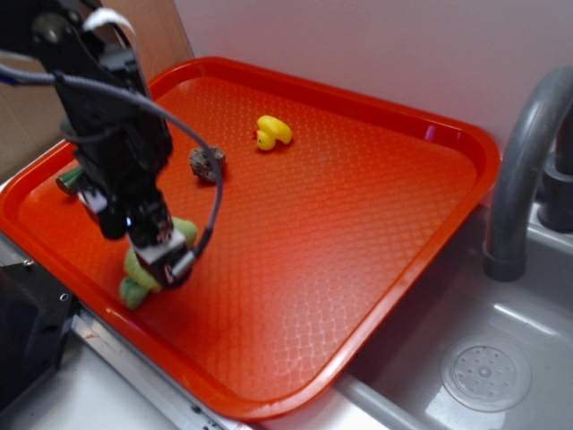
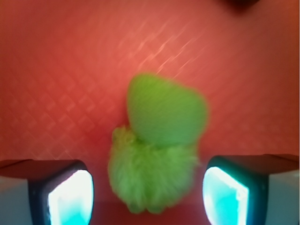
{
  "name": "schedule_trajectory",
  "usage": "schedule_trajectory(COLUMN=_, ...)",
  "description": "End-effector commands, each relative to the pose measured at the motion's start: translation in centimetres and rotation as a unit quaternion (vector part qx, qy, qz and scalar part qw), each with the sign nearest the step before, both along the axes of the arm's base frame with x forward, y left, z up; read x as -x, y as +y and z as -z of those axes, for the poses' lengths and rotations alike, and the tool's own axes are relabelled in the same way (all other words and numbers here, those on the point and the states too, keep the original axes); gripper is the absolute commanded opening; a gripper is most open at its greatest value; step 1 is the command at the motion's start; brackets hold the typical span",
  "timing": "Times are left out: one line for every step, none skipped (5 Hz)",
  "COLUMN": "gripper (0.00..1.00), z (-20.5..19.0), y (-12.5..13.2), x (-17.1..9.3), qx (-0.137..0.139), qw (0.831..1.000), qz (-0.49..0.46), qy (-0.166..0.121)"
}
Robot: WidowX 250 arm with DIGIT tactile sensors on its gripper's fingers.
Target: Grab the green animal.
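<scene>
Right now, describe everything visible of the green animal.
The green animal is a small plush with a fuzzy yellow-green body and a smooth, paler green head. It lies on the orange tray near its front-left edge. The open end effector straddles its body, fingers on either side; contact is unclear.

Red tray [image 1: 376, 269], green animal [image 1: 143, 273] under gripper [image 1: 166, 255], yellow duck [image 1: 272, 132], grey faucet [image 1: 524, 170]

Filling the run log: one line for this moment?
gripper: open, straddling green animal | not grasped | on orange tray
</scene>
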State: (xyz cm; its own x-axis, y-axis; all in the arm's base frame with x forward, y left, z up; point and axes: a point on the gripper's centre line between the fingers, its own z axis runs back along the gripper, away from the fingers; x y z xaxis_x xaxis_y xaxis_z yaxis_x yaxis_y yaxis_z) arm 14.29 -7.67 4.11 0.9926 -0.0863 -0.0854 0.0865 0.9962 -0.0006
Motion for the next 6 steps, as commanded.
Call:
schedule_trajectory(gripper=1.00, z=2.3, y=-1.5, x=-0.2, qx=0.063, qw=0.997, qz=0.034, qy=0.004)
schedule_trajectory(gripper=0.46, z=2.5, y=-1.0, x=-0.3, qx=0.038, qw=0.999, qz=0.024, qy=0.006)
schedule_trajectory(gripper=0.00, z=-0.2, y=-0.7, x=-0.5, qx=-0.004, qw=0.999, qz=0.052, qy=0.011)
schedule_trajectory(gripper=0.00, z=-5.2, y=-0.1, x=-1.9, qx=-0.053, qw=0.996, qz=0.073, qy=-0.021)
schedule_trajectory(gripper=0.00, z=-10.3, y=0.6, x=-3.6, qx=-0.075, qw=0.994, qz=0.072, qy=-0.037)
schedule_trajectory(gripper=0.00, z=-15.4, y=1.5, x=-4.5, qx=-0.034, qw=0.995, qz=0.018, qy=-0.095)
